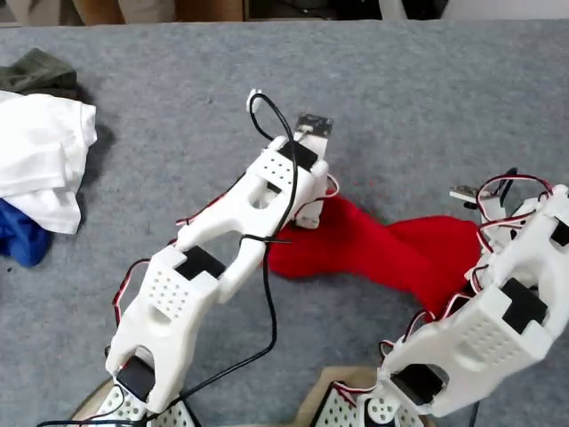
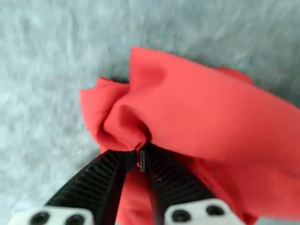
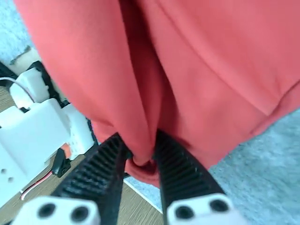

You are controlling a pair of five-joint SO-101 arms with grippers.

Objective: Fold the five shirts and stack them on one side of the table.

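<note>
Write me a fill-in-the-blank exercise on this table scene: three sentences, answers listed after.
1. The left pincer and the right pincer are each shut on the ____ shirt.
2. In the high view, the white shirt partly covers a ____ garment.
3. The table surface is ____ in colour.
Missing words: red; blue; grey.
</note>
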